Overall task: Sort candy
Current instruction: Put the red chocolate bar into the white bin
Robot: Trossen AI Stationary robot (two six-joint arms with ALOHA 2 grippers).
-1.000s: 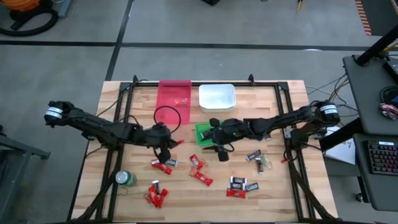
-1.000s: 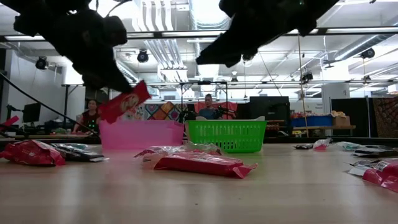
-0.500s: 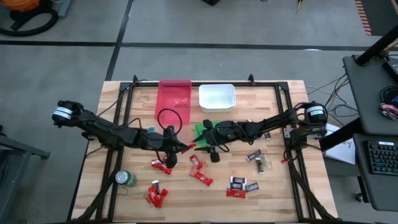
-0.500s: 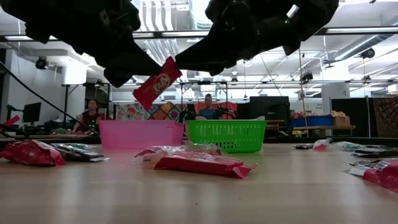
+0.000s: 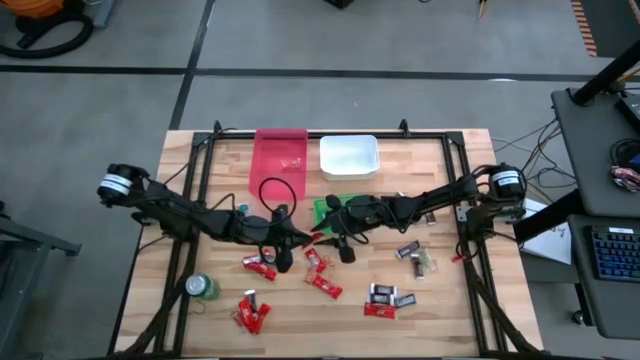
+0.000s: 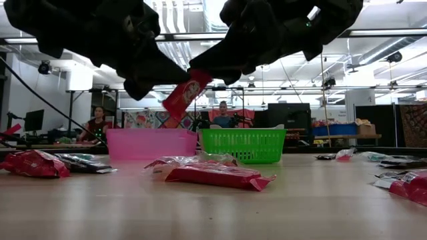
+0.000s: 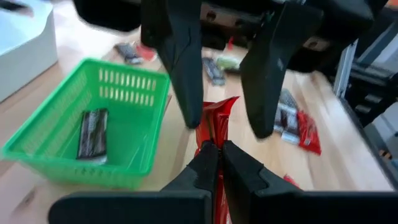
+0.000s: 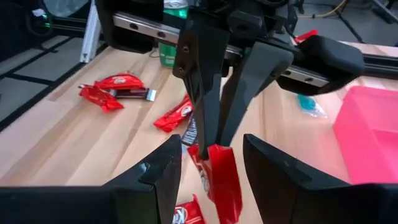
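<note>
Left claw [image 6: 175, 83] now further in above mid worktop [image 5: 450, 300], clamped on red candy [image 6: 186, 93]; right claw [image 8: 207, 163] open, straddling it. Looks like a handover.

Robotics lab: exposed ceiling ducts [image 6: 200, 17], cluttered workbenches [image 6: 347, 137], concrete floor [image 5: 400, 40].

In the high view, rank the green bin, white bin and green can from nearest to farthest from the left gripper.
From the left gripper:
1. Green bin, just beyond it, table centre.
2. White bin and green can: too close to call; the bin at the far edge, the can at the near-left.
</note>
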